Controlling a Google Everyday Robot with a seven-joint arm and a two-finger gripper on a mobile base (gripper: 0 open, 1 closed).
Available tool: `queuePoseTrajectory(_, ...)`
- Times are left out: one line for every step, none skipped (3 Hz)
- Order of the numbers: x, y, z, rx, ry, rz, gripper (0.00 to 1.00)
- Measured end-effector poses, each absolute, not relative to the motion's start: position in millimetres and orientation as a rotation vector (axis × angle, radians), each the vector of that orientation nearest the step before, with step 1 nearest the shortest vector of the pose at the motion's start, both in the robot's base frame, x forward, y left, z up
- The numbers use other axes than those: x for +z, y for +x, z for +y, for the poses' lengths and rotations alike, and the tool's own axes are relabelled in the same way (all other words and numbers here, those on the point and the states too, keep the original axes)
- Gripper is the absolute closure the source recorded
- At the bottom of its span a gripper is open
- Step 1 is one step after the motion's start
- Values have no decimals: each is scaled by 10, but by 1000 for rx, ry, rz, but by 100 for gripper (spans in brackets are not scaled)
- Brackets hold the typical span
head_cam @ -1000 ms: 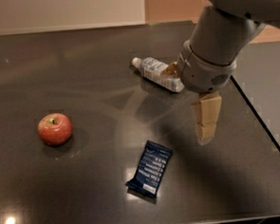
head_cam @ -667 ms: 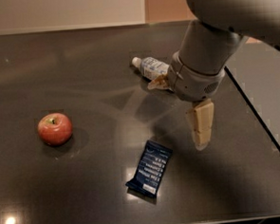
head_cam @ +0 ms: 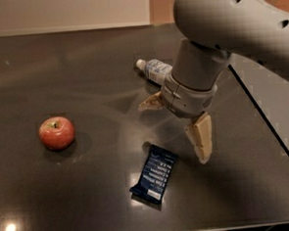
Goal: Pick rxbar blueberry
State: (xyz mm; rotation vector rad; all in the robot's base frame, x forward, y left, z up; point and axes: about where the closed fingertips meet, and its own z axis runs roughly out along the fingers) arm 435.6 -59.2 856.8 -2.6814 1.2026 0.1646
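The rxbar blueberry (head_cam: 154, 174), a flat dark navy bar with white text, lies on the dark table (head_cam: 83, 82) at front centre, angled with one end pointing up and right. My gripper (head_cam: 172, 134) hangs from the large grey arm just above and to the right of the bar. It is open and empty. One cream finger (head_cam: 201, 138) points down beside the bar's upper right end. The other finger (head_cam: 151, 103) sticks out to the left, further back.
A red apple (head_cam: 57, 133) sits at the left. A clear plastic bottle (head_cam: 154, 70) lies on its side behind the gripper, partly hidden by the arm. The table's right edge (head_cam: 267, 119) runs diagonally, and its front edge is close below the bar.
The arm has moved left and towards the bar. The wrist has turned, so the second finger now shows on the left. The bar, apple and bottle have not moved.
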Motion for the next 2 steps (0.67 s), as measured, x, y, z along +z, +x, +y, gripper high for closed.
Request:
queuePoseTrajectory(8450,4285,-491,218,-2760,1105,0)
queuePoseTrajectory(8381,4213,-400,240,-2808,1043,0)
